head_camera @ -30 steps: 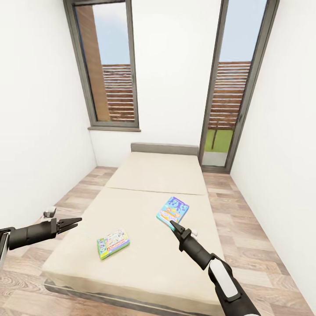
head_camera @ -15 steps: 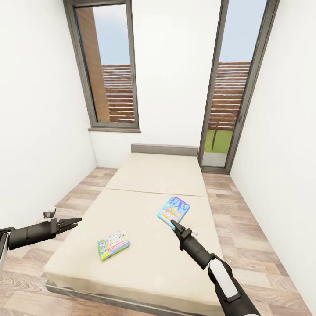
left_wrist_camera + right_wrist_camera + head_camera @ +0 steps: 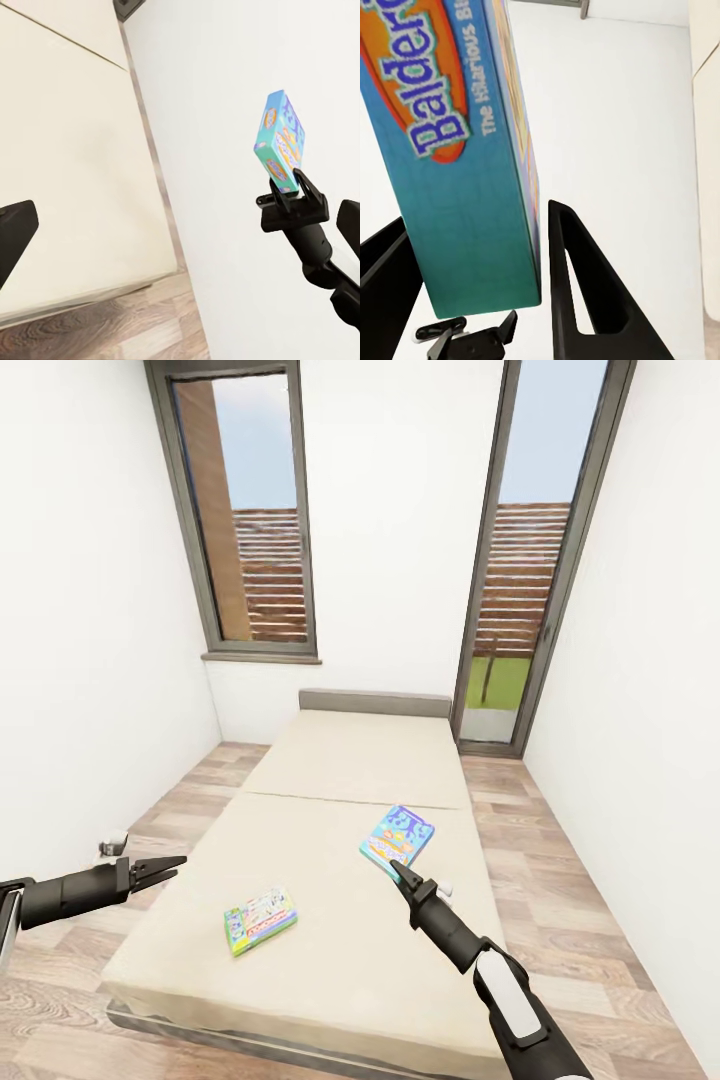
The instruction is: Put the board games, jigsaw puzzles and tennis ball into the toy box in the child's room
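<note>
We are working at the low bed with the plain beige mattress (image 3: 340,830), where one board game is lying: the green, yellow and red one (image 3: 260,918) nearer the foot. Our right gripper (image 3: 398,871) is holding the flat blue card box's near end, lifted off the bed; its jaws are gripping that end. Our left gripper (image 3: 172,864) is hovering beside the bed's left edge, jaws wide open, holding nothing.
</note>
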Available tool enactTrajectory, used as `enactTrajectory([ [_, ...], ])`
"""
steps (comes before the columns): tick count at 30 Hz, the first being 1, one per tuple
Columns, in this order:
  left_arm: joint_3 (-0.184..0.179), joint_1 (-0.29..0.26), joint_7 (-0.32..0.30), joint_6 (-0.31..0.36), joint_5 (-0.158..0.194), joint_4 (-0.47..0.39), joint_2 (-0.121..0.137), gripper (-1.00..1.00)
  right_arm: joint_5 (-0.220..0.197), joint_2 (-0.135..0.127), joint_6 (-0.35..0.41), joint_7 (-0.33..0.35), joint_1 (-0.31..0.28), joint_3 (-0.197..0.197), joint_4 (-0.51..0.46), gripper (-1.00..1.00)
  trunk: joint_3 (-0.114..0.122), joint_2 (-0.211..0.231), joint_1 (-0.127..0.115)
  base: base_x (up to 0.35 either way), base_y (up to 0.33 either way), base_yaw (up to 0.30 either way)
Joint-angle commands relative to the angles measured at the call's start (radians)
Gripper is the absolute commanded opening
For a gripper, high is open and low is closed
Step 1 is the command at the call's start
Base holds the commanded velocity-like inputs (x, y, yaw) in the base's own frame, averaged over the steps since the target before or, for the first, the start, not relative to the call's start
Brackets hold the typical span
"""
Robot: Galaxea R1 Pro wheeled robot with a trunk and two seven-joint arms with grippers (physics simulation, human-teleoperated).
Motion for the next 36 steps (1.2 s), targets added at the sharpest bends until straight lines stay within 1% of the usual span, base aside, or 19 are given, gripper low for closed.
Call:
enactTrajectory([
  [1, 0.002, -0.001, -0.009, 0.01, -0.011, -0.001, 0.0, 1.0, -0.004, 0.001, 0.008, 0.002, -0.001, -0.003, 0.0, -1.0, 0.002, 0.006, -0.004, 0.0, 0.0, 0.0],
  [36, 0.0, -0.001, -0.008, 0.011, -0.011, -0.001, -0.001, 1.0, -0.004, 0.002, 0.004, 0.003, -0.001, -0.003, -0.001, -1.0, 0.112, 0.251, -0.138, 0.0, 0.0, 0.0],
])
